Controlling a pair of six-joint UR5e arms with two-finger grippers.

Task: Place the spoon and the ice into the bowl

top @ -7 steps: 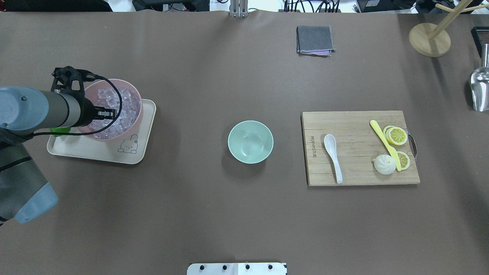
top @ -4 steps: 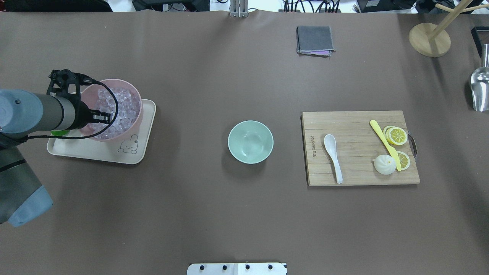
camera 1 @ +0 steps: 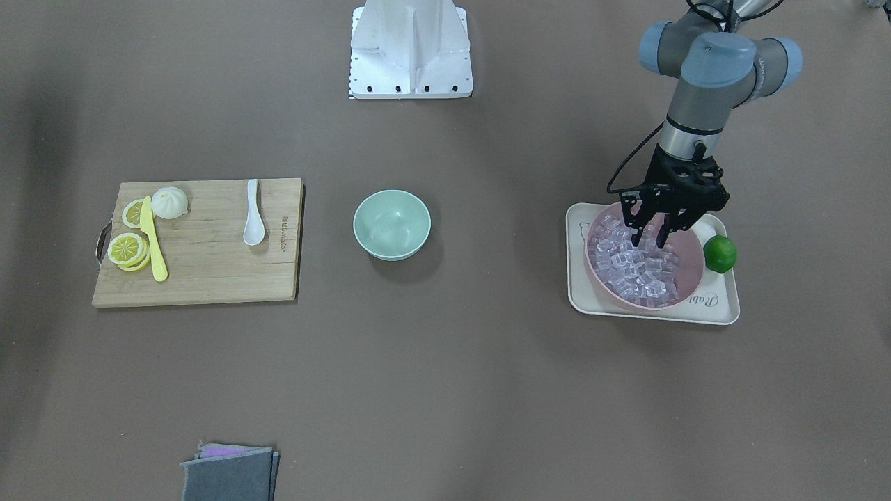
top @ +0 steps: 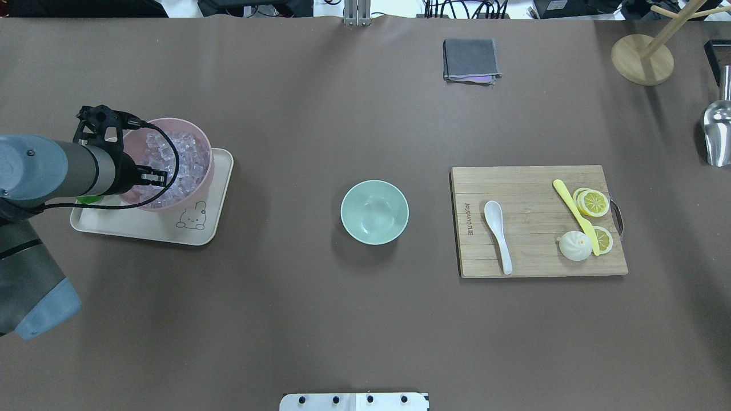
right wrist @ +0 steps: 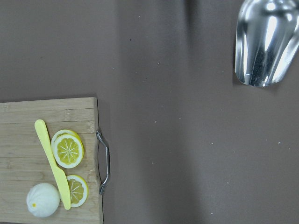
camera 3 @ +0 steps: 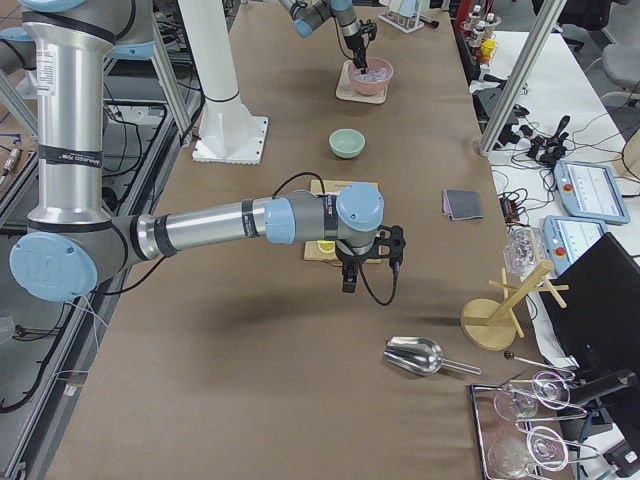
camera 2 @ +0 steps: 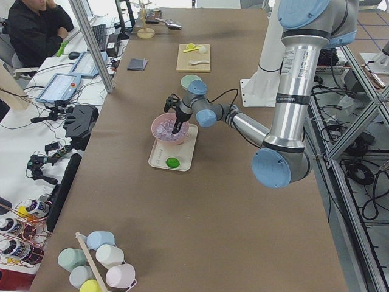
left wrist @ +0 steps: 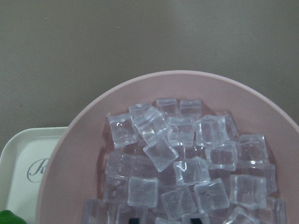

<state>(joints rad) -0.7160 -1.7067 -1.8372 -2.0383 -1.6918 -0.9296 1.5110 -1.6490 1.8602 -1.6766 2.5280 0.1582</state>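
Observation:
The white spoon point(top: 498, 231) lies on the wooden cutting board point(top: 537, 262), right of the mint-green bowl point(top: 374, 212), which stands empty at the table's middle. Several clear ice cubes point(top: 181, 155) fill the pink bowl point(top: 207, 157) on the tray at the left. My left gripper point(camera 1: 649, 242) points down into that ice with its jaws apart, and its dark tips just show at the bottom edge of the left wrist view. My right gripper point(camera 3: 347, 286) hovers over the table beyond the cutting board; it is open.
The cream tray point(top: 143, 231) also holds a green lime point(camera 1: 720, 254). A yellow knife point(top: 574, 214), lemon slices point(top: 594, 202) and a white bun point(top: 574, 246) share the board. A grey cloth point(top: 470, 60), a wooden stand point(top: 641, 60) and a metal scoop point(top: 717, 137) lie at the back and right.
My left gripper has barely moved and still hangs over the ice cubes in the pink bowl. The spoon and the green bowl have not moved.

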